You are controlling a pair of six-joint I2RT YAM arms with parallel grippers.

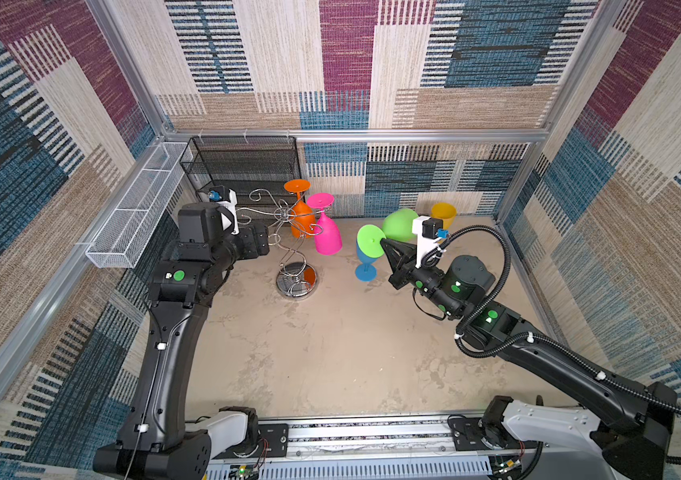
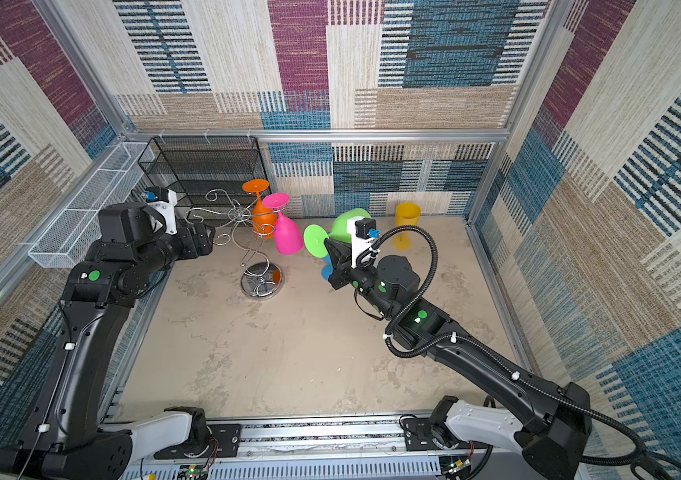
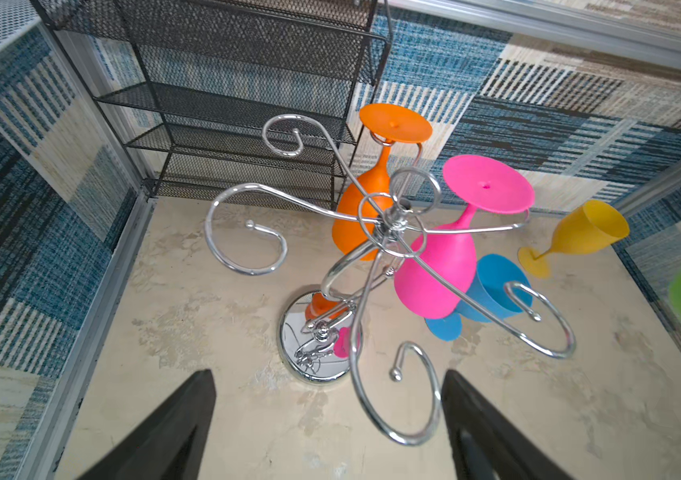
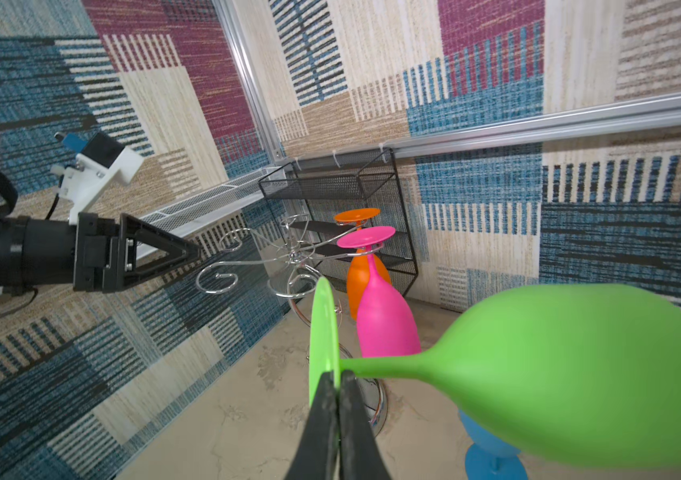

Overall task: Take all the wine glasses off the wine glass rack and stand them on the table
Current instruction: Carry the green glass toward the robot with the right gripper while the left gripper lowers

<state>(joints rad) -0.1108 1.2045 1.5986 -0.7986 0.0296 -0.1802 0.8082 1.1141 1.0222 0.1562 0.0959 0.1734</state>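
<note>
The chrome wine glass rack point(image 1: 296, 286) stands left of centre on its round mirrored base, its hub point(image 3: 393, 220) ringed by curled arms. An orange glass point(image 1: 301, 220) and a pink glass point(image 1: 327, 237) hang upside down from its far arms. To the rack's right, clear of it, a green wine glass point(image 4: 580, 374) lies sideways in the air. My right gripper point(image 4: 336, 376) is shut on the rim of its foot disc point(image 1: 370, 241). At the rack's left side my left gripper point(image 3: 328, 376) is open with nothing held, and an empty curled arm point(image 3: 413, 415) sits between its fingers.
A blue glass point(image 1: 366, 272) stands on the table under the green one, and a yellow glass point(image 1: 443, 212) stands upright at the back wall. A black mesh shelf unit point(image 1: 243, 166) fills the back left corner. A long white mesh basket point(image 1: 135, 216) hangs on the left wall.
</note>
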